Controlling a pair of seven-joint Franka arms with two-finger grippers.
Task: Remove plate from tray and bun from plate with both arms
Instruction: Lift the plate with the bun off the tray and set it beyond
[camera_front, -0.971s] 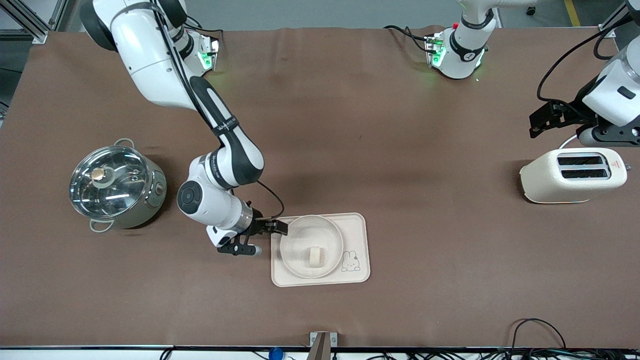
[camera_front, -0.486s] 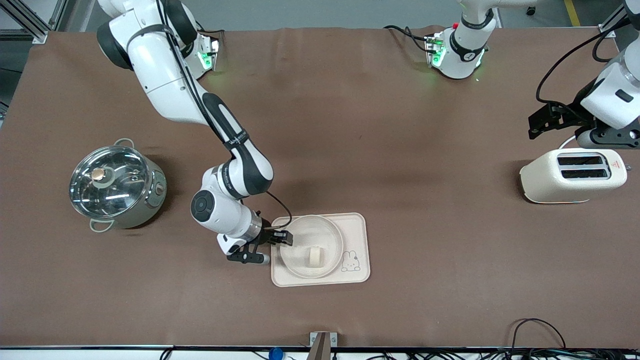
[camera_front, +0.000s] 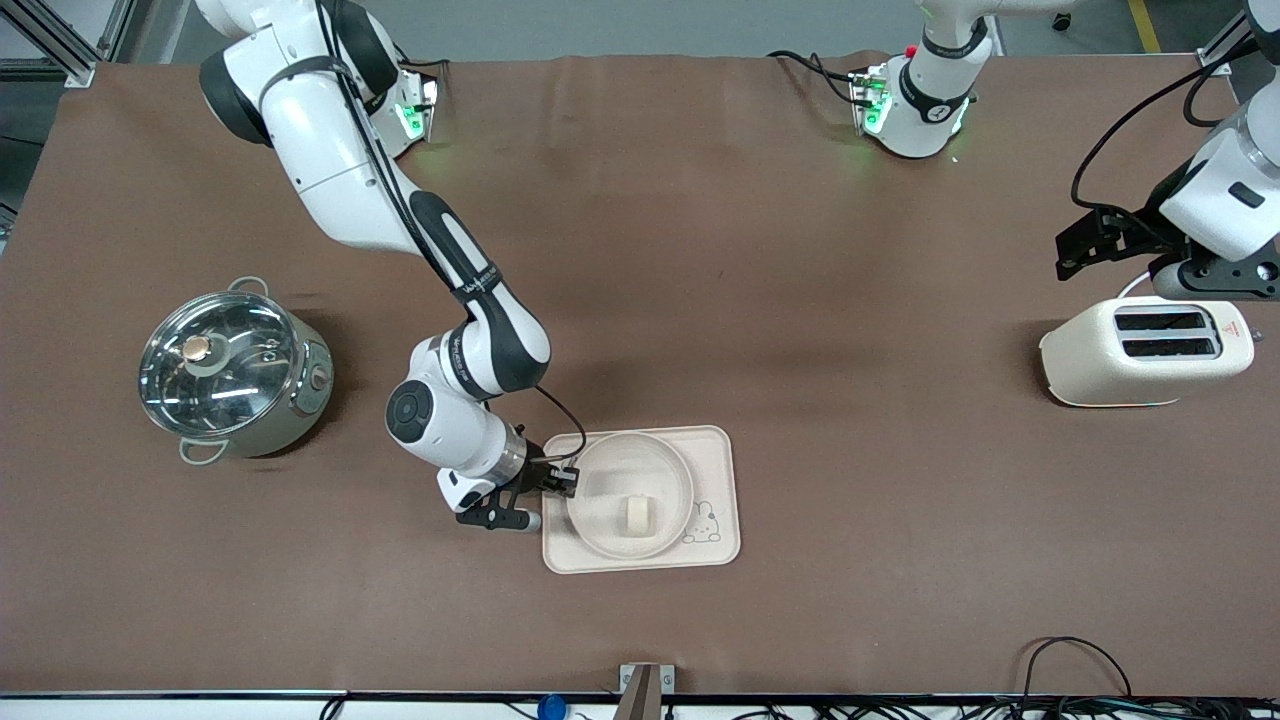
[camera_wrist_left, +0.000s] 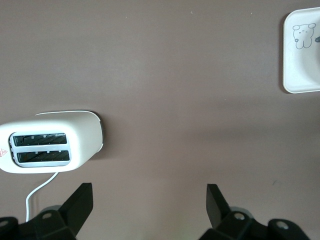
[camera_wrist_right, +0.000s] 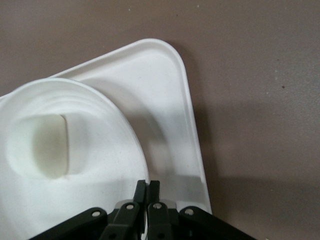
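Pinching the round cream-white plate's (camera_front: 630, 494) rim in closed jaws, the right gripper (camera_front: 562, 483) holds it over the rectangular cream tray (camera_front: 715, 480); the small pale bun (camera_front: 634, 515) sits inside; the left gripper (camera_wrist_left: 150, 205) waits wide-jawed above the tabletop (camera_front: 800, 300) near the cream toaster (camera_front: 1145, 350).

Table (camera_front: 700, 250): brown cover, plain. Tray (camera_front: 715, 450): cream, small outline rabbit drawing in one corner. Plate (camera_front: 600, 520): cream-white, no pattern. Bun (camera_front: 634, 516): pale cream-yellow. Toaster (camera_front: 1145, 352): cream body, dark slots, small red triangle mark, white cord. Pot (camera_front: 235, 375): silver metal, clear lid, brass-coloured knob. Arms: white with black bands; grippers black (right gripper (camera_front: 562, 483), left gripper (camera_wrist_left: 149, 205)); bases lit green.
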